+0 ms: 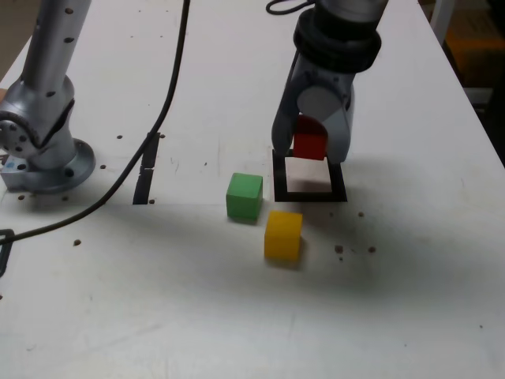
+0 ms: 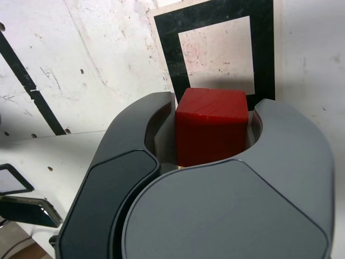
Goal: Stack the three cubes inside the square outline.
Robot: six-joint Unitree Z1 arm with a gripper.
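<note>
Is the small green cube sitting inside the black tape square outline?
No, the small green cube rests on the white table outside the black tape square outline, toward the exterior view's left.

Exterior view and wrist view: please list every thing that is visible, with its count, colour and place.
red cube: one, red, held between the jaws above the far edge of the square outline.
green cube: one, green, on the table to the exterior view's left of the outline.
yellow cube: one, yellow, on the table nearer the camera than the green one.
square outline: one, black frame with a white middle, nothing inside.
black tape strips: short, black, to the exterior view's left.
cable: one, black, across the table.
arm base: one, silver, exterior view's left.
gripper: one, grey, shut on the red cube.
</note>
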